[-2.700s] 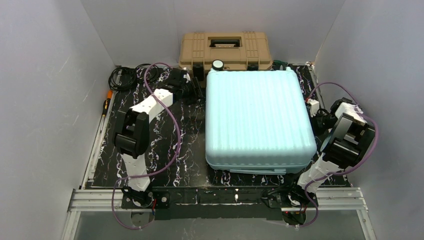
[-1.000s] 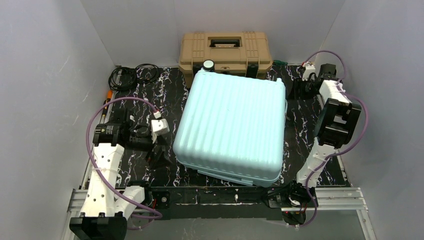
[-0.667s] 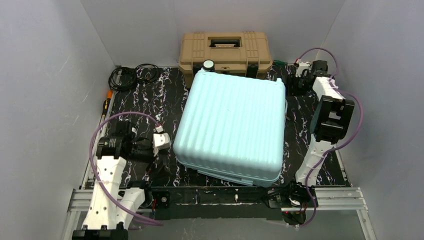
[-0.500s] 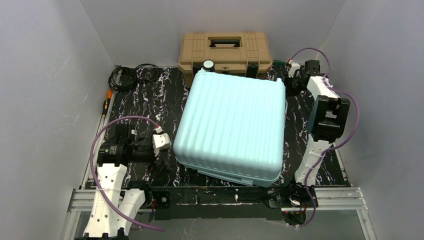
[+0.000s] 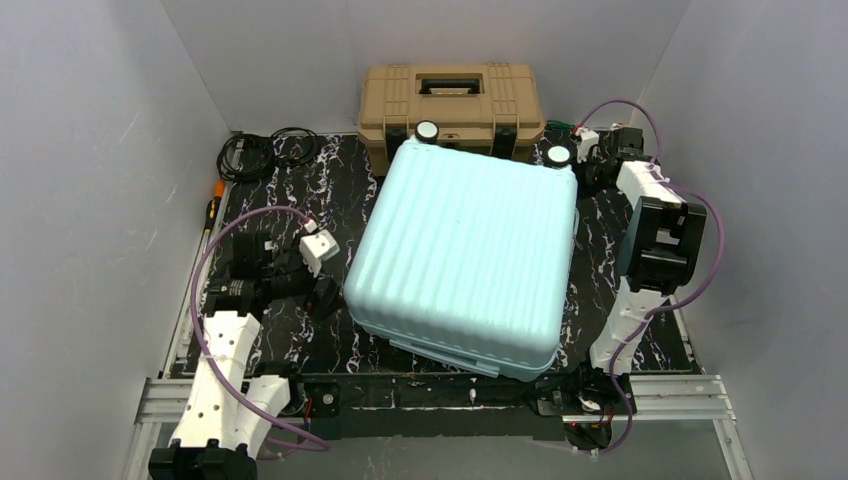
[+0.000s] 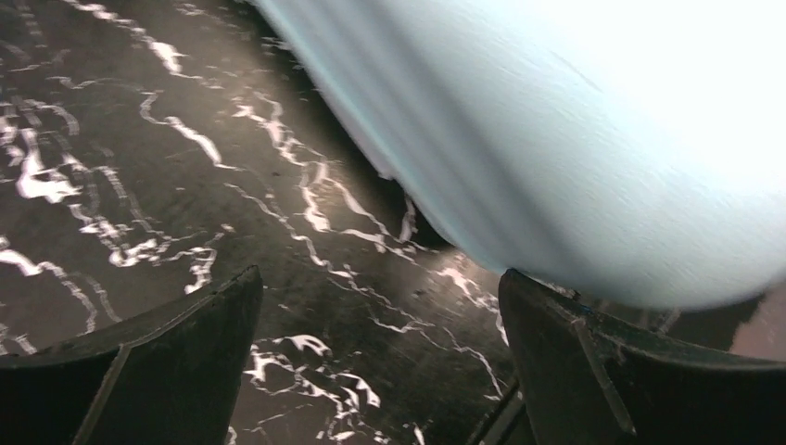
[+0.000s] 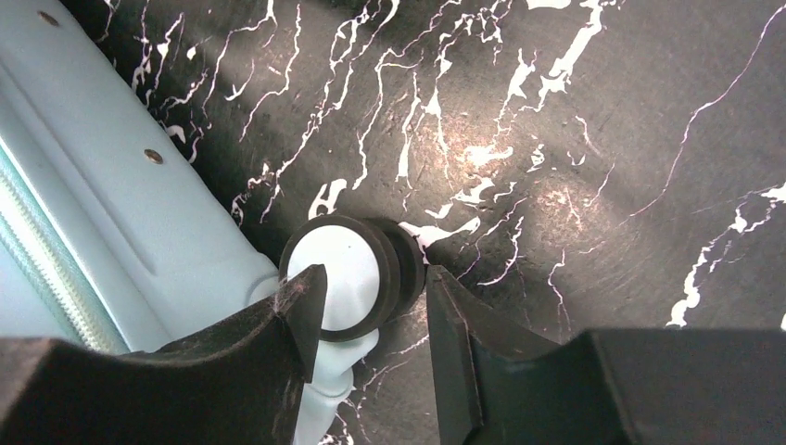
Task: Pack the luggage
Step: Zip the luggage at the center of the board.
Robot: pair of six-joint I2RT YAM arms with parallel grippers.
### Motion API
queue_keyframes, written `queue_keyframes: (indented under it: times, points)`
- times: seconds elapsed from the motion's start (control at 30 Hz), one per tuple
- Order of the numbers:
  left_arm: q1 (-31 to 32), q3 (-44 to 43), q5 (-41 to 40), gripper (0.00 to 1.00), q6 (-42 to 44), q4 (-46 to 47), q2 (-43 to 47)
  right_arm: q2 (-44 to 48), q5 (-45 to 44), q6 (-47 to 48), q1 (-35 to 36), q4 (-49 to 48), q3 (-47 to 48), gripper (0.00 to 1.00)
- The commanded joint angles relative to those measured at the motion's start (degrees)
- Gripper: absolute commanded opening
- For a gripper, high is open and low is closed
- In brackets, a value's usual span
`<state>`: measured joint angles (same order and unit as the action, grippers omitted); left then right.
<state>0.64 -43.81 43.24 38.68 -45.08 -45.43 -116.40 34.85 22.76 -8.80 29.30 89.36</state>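
**Top view**
- Luggage (image 5: 465, 260): pale mint hard-shell suitcase, ribbed, lid shut. Lies flat on centre of black marble table (image 5: 290, 190), skewed w/ far end toward the right. Near corner overhangs toward table's front edge.
- 2 wheels on far edge, white-faced: left wheel (image 5: 427, 131), right wheel (image 5: 559, 154).
- Tan toolbox (image 5: 452, 100): behind luggage, just beside its far edge.
- Cable coil (image 5: 265, 152) at far-left corner. Orange-handled screwdriver (image 5: 214, 205) along left edge.
- Left gripper (image 5: 325, 292): low, just beside luggage's left flank. Prob. placed to brace or nudge the case.
- Right gripper (image 5: 590, 165): at far-right corner by right wheel, likely using it as a handle to turn or hold the case.

**Left wrist view**
- Left gripper (image 6: 378, 287): jaws spread wide, nothing between them. Bare table (image 6: 139, 185) below.
- Luggage shell (image 6: 575, 139) curves past right finger (image 6: 593, 371). Contact can't be told.

**Right wrist view**
- Right gripper (image 7: 375, 287): fingers stand either side of the black-rimmed wheel (image 7: 348, 273) on the luggage corner (image 7: 111, 167).
- Pinched or merely straddled: can't tell.

**Status (est.)**
- Case is shut. Contents not visible.
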Motion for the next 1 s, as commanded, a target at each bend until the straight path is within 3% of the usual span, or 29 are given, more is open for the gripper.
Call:
queue_keyframes:
  times: [0.0,0.27,0.43,0.6,0.77,0.83,0.97]
  points:
    - [0.4,-1.8,0.0,0.98,-10.3,12.4,-1.0,3.1,5.5,8.1,4.5,15.9,-6.8,0.53]
    - [0.4,-3.4,-1.1,0.98,-16.2,14.4,-1.5,8.3,5.5,14.5,7.2,21.5,-13.6,0.52]
    - [0.4,-7.3,-7.7,0.98,-15.2,9.4,-1.1,10.3,3.6,15.1,7.2,21.1,-15.6,0.52]
    - [0.0,-14.3,-13.9,0.98,-12.4,-1.3,-1.5,11.7,-3.3,8.6,6.2,13.8,-15.3,0.55]
    - [-0.4,-17.2,-5.1,0.98,-1.8,-14.7,3.1,11.2,1.0,6.5,-0.8,17.6,-4.4,0.59]
    - [-0.3,-18.1,-2.7,0.98,5.6,-20.2,4.0,10.8,2.9,11.2,-2.9,24.3,3.3,0.64]
    - [-0.3,-19.8,-2.0,0.98,17.7,-32.5,1.3,10.2,-3.2,26.2,-2.9,38.3,17.9,0.82]
